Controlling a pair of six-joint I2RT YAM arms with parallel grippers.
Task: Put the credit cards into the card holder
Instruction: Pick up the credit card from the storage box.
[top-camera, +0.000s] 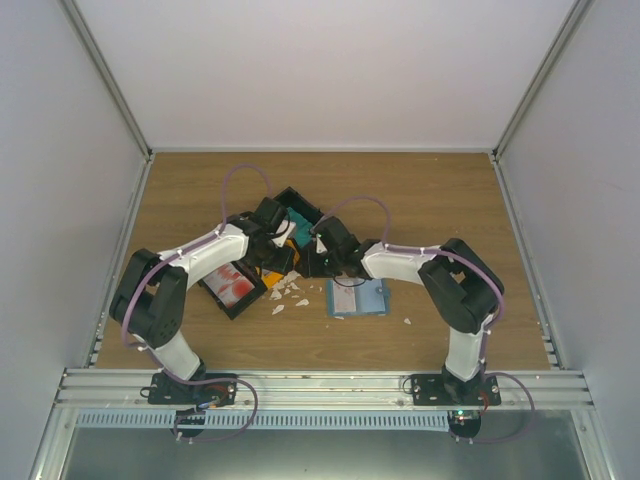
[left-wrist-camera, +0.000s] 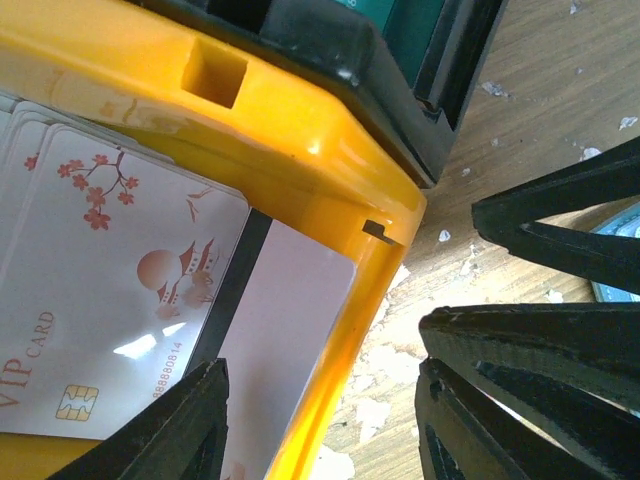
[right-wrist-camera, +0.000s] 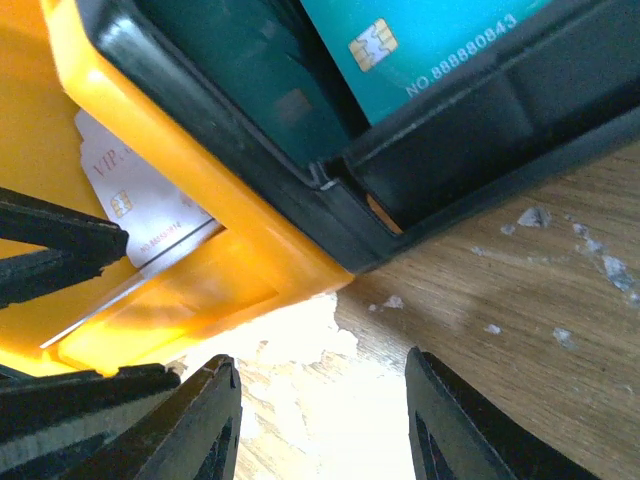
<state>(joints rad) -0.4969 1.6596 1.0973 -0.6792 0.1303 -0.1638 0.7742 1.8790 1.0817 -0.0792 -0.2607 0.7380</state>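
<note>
Both released, the left pincer (left-wrist-camera: 320, 400) and right pincer (right-wrist-camera: 320, 400) hover at the orange wall of the bin (left-wrist-camera: 300, 120); white credit cards (left-wrist-camera: 110, 280) lie inside, card holder (top-camera: 358, 297) on the desk (top-camera: 420, 200) nearby.

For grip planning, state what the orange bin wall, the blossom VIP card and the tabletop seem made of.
Orange bin wall: likely moulded plastic, glossy; rounded edges carry highlights. VIP card: probably thin plastic, glossy; glare patch, gold chip. Tabletop: wood or wood-look laminate, matt; grain lines.
</note>
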